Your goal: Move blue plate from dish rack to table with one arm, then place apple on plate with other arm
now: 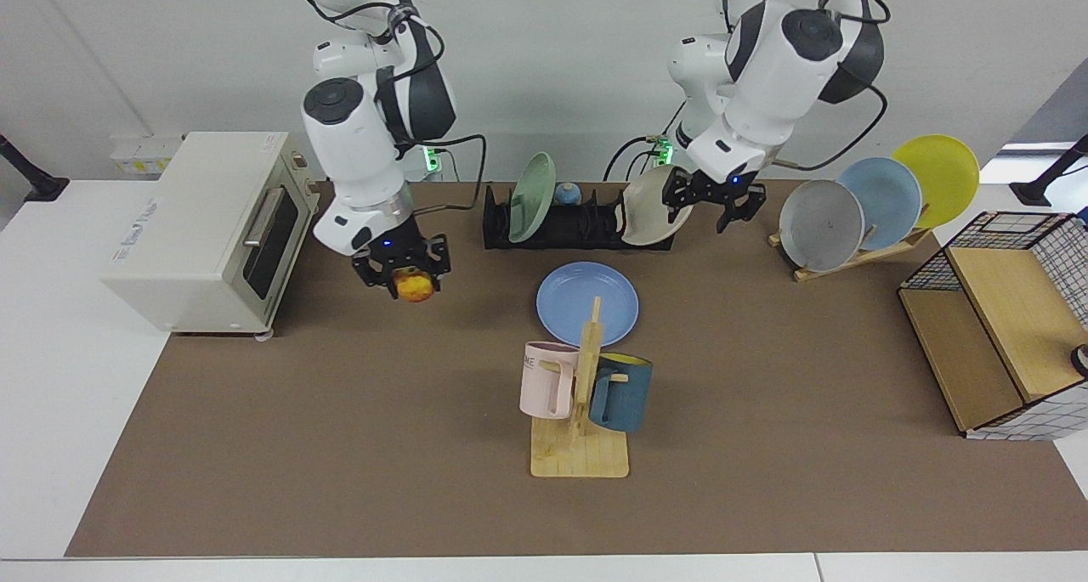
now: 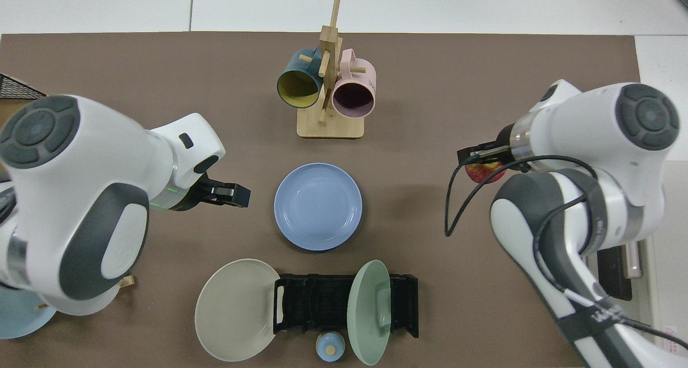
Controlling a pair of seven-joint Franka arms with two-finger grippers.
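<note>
The blue plate [image 1: 586, 303] [image 2: 318, 206] lies flat on the brown table [image 1: 340, 446], just in front of the black dish rack [image 1: 578, 223] [image 2: 344, 303]. My right gripper [image 1: 411, 278] [image 2: 482, 159] hangs above the table to the view's left of the plate, shut on the red-and-yellow apple [image 1: 416, 289] [image 2: 482, 171]. My left gripper [image 1: 712, 201] [image 2: 232, 195] is open and holds nothing. It is raised above the rack's end, well clear of the plate.
A green plate [image 1: 531, 185] and a beige plate [image 1: 654, 204] rest at the dish rack. A mug tree [image 1: 582, 395] stands in front of the blue plate. A toaster oven [image 1: 204, 225], a wooden plate rack [image 1: 858, 217] and a wire basket [image 1: 1003, 319] flank the table.
</note>
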